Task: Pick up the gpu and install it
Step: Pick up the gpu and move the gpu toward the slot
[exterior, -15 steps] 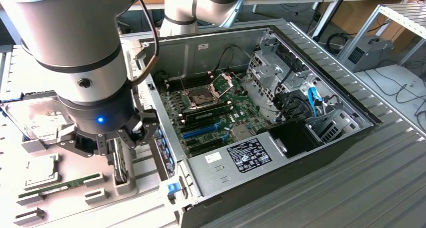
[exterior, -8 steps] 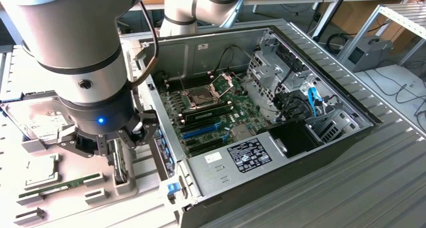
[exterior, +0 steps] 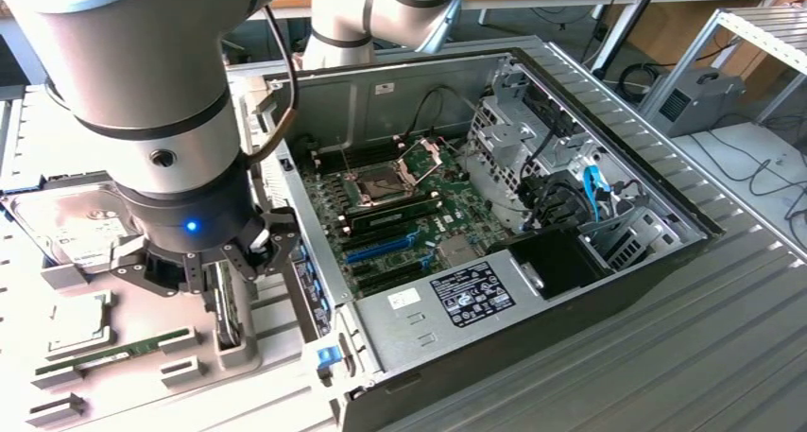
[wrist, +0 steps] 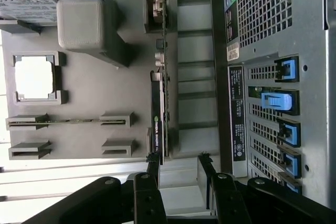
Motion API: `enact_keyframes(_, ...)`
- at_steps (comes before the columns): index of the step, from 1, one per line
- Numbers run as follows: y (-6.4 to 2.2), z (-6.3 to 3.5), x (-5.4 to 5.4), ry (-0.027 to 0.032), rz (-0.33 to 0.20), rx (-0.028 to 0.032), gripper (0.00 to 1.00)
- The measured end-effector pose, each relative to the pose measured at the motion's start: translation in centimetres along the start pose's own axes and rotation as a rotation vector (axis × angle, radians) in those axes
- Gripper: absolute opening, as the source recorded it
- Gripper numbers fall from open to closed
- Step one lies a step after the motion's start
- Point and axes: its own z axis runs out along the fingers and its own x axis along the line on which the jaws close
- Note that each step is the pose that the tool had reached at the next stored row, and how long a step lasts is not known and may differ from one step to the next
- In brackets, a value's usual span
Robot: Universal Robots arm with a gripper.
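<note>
I hold my gripper [wrist: 178, 158] with its fingers apart right over the gpu [wrist: 157, 124], which stands on its edge nearer one finger.

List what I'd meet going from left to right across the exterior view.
hard drive → open hand → CPU socket → blue cable → grey box
</note>
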Motion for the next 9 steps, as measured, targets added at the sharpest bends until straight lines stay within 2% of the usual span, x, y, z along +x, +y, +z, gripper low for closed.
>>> enact_keyframes(9, 0.43, 0.32, 0.05, -0.0002, 0.0, 0.0034, 0.42)
